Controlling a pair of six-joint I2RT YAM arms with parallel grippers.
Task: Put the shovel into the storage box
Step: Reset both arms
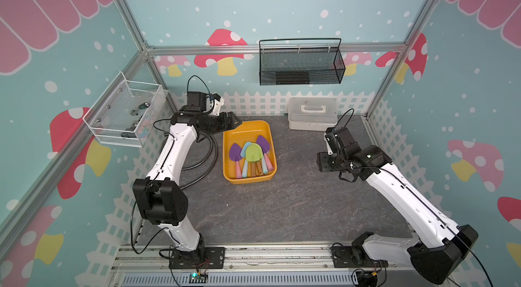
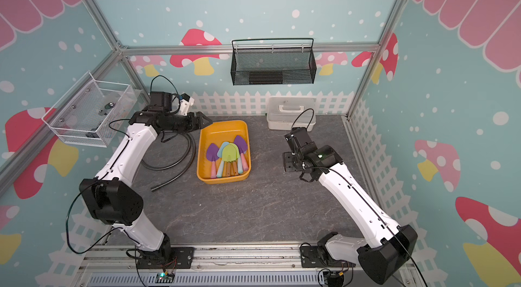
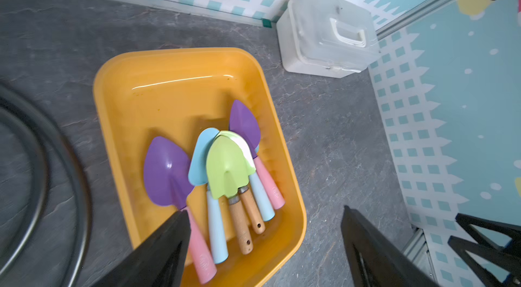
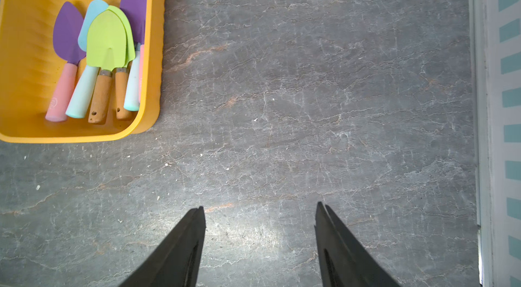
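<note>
**Yellow-orange storage box with the shovels inside; both grippers empty**

Reading from the left, we note a white wire basket on the side wall and a black hose looped on the table just beside the box. The left gripper hangs over the box's far left corner, jaws spread wide and holding nothing. The shovels lie stacked in the near right part of the box, blades toward the back wall, apart from that gripper. The box's far third is bare. Farther right, a white lidded case sits against the back fence below a black mesh basket. The right gripper points down at bare table well right of the box, jaws parted and empty. We see open tabletop between the box and the right arm and along the near edge.
</note>
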